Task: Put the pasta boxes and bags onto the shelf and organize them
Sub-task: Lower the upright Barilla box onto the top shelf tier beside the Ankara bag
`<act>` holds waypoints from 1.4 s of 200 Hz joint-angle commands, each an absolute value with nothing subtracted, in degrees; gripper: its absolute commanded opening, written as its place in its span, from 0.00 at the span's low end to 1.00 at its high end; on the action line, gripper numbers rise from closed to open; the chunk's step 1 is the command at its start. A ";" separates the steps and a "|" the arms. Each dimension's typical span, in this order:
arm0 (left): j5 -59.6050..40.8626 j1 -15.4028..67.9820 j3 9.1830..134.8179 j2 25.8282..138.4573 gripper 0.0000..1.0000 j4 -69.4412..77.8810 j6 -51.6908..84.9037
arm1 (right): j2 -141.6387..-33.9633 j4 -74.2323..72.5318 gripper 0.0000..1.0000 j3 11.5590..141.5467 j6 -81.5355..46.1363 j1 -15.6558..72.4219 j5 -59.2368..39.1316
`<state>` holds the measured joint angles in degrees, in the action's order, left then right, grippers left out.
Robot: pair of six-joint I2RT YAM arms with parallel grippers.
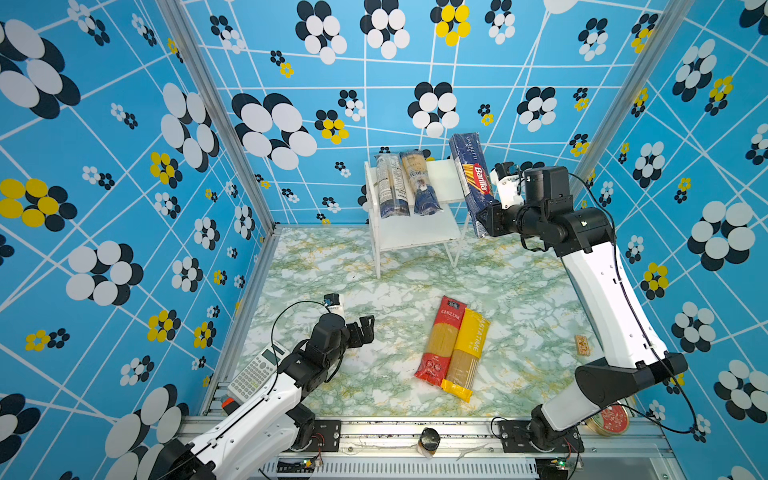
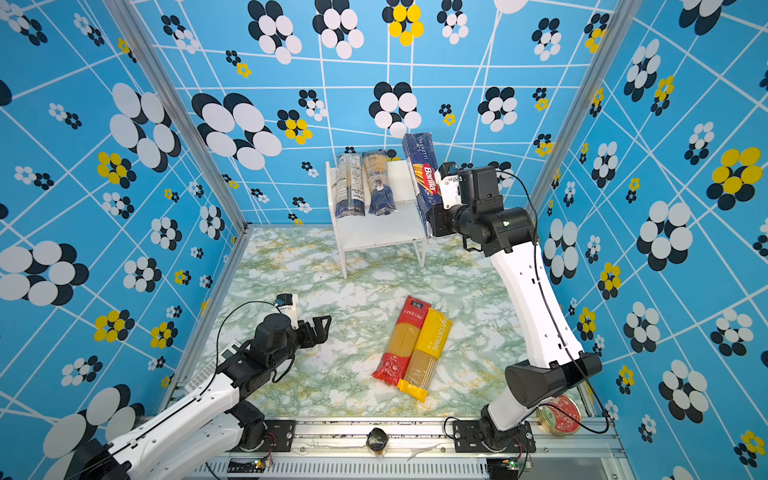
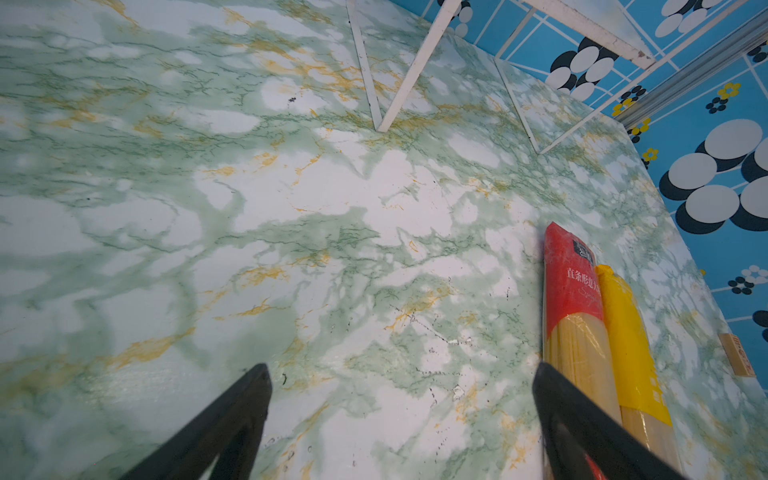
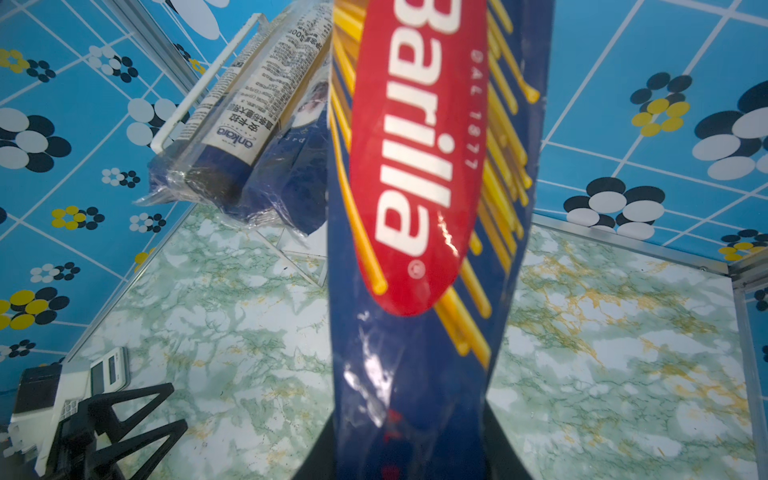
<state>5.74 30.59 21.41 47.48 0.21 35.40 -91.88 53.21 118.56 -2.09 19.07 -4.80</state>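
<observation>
Right gripper (image 1: 483, 221) pinches the near end of the dark-blue Barilla pack (image 1: 470, 172), held raised and tilted at the right side of the shelf (image 1: 415, 235). It should be laid flat and parallel on the top board's free strip without nudging the two blue bags (image 1: 390, 187). Left gripper (image 1: 365, 328) is spread, empty, low over the table (image 1: 374, 374).

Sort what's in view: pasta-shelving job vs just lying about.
Job: Barilla pack; white-labelled blue bag; blue bag beside it; red-ended bag; yellow-ended bag; shelf.
Lying about: calculator; red-lidded tin; small wooden block; dark jar.
</observation>
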 commanded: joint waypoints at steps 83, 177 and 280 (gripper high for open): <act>4.84 30.06 22.90 46.76 0.99 -1.23 36.60 | -92.73 36.02 0.00 122.74 0.15 18.81 -4.24; 5.25 30.06 23.65 47.73 0.99 -1.01 35.77 | -104.45 38.81 0.00 139.19 -0.39 18.77 -4.32; 5.85 30.06 22.68 45.20 0.99 -1.74 35.43 | -114.53 39.04 0.00 150.20 -2.61 18.81 -3.92</act>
<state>5.37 30.59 21.85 46.46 -0.47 36.40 -114.89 47.81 146.04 -2.15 19.07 -4.56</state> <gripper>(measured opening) 0.992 0.333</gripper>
